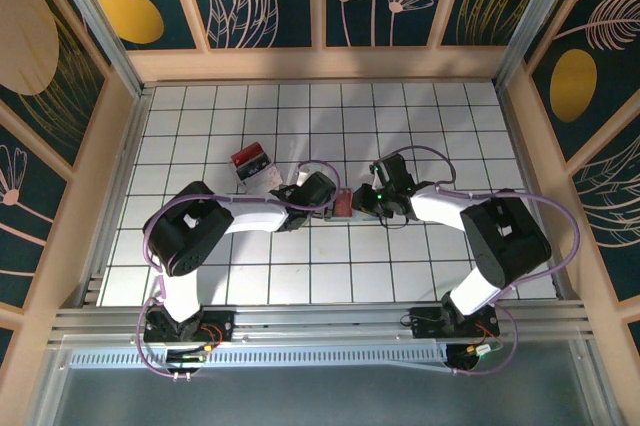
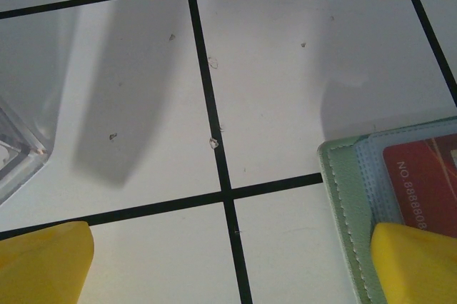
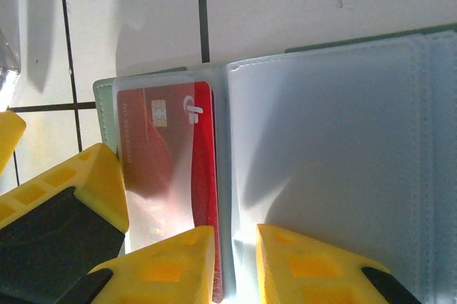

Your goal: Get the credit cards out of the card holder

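Note:
The pale green-grey card holder [image 3: 335,133] lies open on the white tiled table between my two grippers, and in the top view it is a small pale and red patch [image 1: 343,204]. A red credit card [image 3: 161,147] with a chip sits under the clear sleeve of its left panel. My right gripper [image 3: 235,236] is part open over the card holder at the fold between the two panels. My left gripper [image 2: 232,247] stands wide open over the table; its right finger [image 2: 418,261] rests on the holder's outer edge [image 2: 343,175] beside the red card [image 2: 428,183].
A clear box [image 1: 250,161] with red-and-white contents stands on the table just behind and left of my left gripper [image 1: 328,196]; its corner [image 2: 14,154] shows in the left wrist view. Wooden walls [image 1: 110,146] ring the tiled table.

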### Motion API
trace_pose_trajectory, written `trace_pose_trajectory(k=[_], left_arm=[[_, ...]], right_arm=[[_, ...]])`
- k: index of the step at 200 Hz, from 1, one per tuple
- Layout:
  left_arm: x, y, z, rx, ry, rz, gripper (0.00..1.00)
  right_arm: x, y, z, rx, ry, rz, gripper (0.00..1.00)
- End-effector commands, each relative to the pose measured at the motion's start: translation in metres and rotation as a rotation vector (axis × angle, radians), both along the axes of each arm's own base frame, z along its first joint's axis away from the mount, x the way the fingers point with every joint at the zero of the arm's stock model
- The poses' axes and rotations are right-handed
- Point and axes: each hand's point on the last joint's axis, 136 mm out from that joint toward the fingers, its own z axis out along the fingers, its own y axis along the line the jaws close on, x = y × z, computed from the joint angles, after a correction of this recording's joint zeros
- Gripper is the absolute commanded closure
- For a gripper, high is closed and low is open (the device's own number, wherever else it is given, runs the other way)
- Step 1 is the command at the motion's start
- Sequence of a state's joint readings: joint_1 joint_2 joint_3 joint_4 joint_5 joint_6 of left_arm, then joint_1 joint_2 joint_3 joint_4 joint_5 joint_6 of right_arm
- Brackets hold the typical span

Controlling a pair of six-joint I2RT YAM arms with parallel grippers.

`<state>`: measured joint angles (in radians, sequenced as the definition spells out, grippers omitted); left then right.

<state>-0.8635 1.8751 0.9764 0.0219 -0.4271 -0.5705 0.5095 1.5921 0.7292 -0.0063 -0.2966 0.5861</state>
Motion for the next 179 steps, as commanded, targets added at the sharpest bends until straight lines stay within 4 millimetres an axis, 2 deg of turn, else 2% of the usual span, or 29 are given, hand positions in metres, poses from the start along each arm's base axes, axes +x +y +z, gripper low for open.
trace_pose_trajectory(k=[1,44,113,179], left_arm=[[-0.009,0.010,-0.018,0.064,0.053,0.008,0.01],[-0.009,0.011,-0.019,0.065,0.055,0.009,0.01],[-0.009,0.010,-0.017,0.061,0.051,0.009,0.01],[-0.009,0.010,-0.017,0.062,0.051,0.009,0.01]], right_arm=[[0.007,0.003,0.021,0.023,-0.047,-0.003,0.77],[0.006,0.011,0.024,0.041,-0.053,0.016,0.78],[0.004,0.023,0.010,0.064,-0.021,0.049,0.77],[0.000,0.021,-0.005,0.050,0.019,0.040,0.77]])
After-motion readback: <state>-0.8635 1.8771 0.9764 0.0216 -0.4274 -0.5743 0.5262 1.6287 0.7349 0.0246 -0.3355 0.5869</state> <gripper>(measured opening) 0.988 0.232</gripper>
